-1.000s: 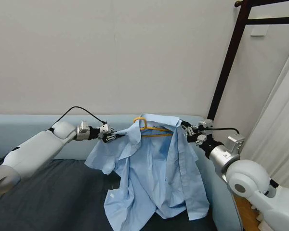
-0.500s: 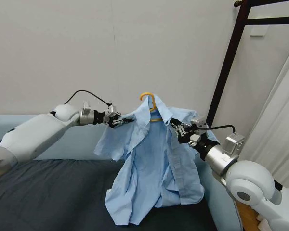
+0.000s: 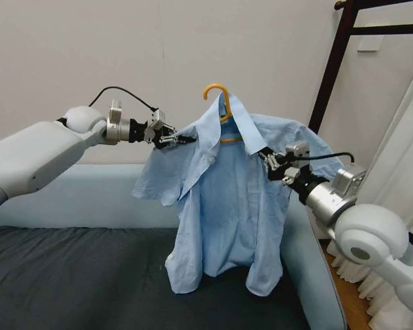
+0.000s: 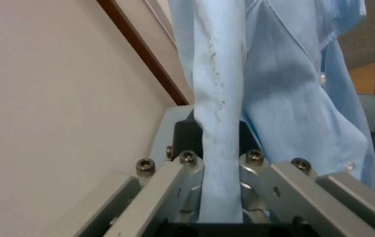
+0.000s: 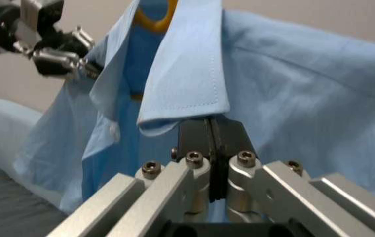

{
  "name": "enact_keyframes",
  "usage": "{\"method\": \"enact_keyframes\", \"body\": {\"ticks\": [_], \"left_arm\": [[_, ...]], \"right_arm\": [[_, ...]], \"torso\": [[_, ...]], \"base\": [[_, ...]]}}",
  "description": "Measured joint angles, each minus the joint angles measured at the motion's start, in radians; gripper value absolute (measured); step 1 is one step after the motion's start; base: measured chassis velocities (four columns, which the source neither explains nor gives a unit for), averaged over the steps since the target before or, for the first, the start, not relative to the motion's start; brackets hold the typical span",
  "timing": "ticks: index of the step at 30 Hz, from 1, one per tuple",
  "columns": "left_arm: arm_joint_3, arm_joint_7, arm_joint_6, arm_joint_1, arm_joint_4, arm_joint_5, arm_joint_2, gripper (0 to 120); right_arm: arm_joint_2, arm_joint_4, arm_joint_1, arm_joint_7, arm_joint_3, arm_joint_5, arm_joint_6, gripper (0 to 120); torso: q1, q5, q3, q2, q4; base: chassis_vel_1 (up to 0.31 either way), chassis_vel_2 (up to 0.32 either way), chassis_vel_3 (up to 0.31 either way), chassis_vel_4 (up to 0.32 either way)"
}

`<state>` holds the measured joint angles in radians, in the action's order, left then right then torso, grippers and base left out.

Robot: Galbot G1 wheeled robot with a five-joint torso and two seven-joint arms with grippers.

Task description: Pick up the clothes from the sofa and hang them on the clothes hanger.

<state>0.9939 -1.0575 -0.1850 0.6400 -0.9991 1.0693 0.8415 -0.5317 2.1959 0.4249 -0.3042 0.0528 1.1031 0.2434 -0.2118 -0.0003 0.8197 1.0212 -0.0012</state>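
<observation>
The blue shirt [image 3: 224, 206] hangs in the air over the sofa [image 3: 69, 275], draped on a yellow hanger [image 3: 219, 103]. The hook and a bit of one hanger arm peek out. The rest is hidden under the cloth. The hook is free in the air, in front of the wall [image 3: 124, 55].

The left gripper [image 3: 182, 139] is on the left, pinched tight on a fold at the shirt's shoulder. The left wrist view shows this close up: a strip of cloth runs between the two dark pads [image 4: 187, 138].

The right gripper [image 3: 267, 159] is on the right, by the collar [image 5: 184, 74]. In the right wrist view its pads [image 5: 197, 138] press together and the tips go under the collar flap. It grips the shirt there, but I cannot tell if the hanger is in the pinch too. That view also shows the left gripper [image 5: 62, 57] farther off.

The shirt's bottom edge hangs low over the dark seat [image 3: 55, 289].

The dark wooden rack [image 3: 330, 75] stands to the right and farther back, well apart from the hook. Its top is cut off. Bare wall lies between hook and rack. A white curtain [image 3: 399, 172] is at the far right, near the right arm.
</observation>
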Motion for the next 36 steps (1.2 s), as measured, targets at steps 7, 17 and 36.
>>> {"method": "enact_keyframes", "body": {"ticks": [7, 17, 36], "left_arm": [[0.065, -0.001, 0.011, 0.065, -0.034, 0.034, 0.003, 1], [0.088, 0.007, 0.024, 0.083, -0.096, 0.055, -0.014, 1], [0.085, 0.010, 0.012, 0.065, -0.087, 0.054, -0.031, 1]], "right_arm": [[0.013, 0.053, 0.022, -0.011, 0.004, 0.026, 0.016, 0], [0.061, 0.080, 0.035, -0.021, 0.018, 0.025, 0.035, 0], [0.246, 0.253, 0.356, 0.064, -0.133, -0.171, 0.163, 58]], "torso": [[0.000, 0.0000, 0.000, 0.000, -0.0002], [0.000, 0.0000, 0.000, 0.000, 0.0003], [0.000, 0.0000, 0.000, 0.000, 0.0005]], "base": [[0.000, 0.000, 0.000, 0.000], [0.000, 0.000, 0.000, 0.000], [0.000, 0.000, 0.000, 0.000]]}}
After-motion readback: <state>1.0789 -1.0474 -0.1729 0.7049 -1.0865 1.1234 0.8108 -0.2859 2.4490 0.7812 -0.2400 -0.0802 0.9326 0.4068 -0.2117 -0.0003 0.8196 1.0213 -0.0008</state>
